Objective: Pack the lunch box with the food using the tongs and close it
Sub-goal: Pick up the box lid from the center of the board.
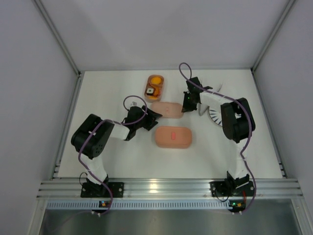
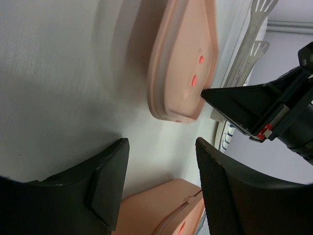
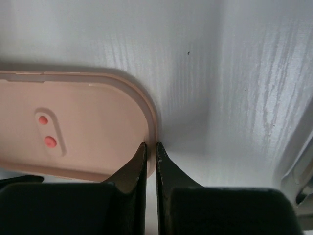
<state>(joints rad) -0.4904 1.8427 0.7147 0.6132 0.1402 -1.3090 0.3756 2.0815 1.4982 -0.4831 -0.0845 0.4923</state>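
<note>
One smooth pink oval lid (image 3: 88, 127), rim pinched in right tool (image 3: 150, 145)

You had: food tray (image 1: 155, 87) at the worktop's back | lid (image 1: 167, 108) just before it | closed box (image 1: 173, 137) nearest you | plate (image 1: 215, 116) right of the lid.
</note>
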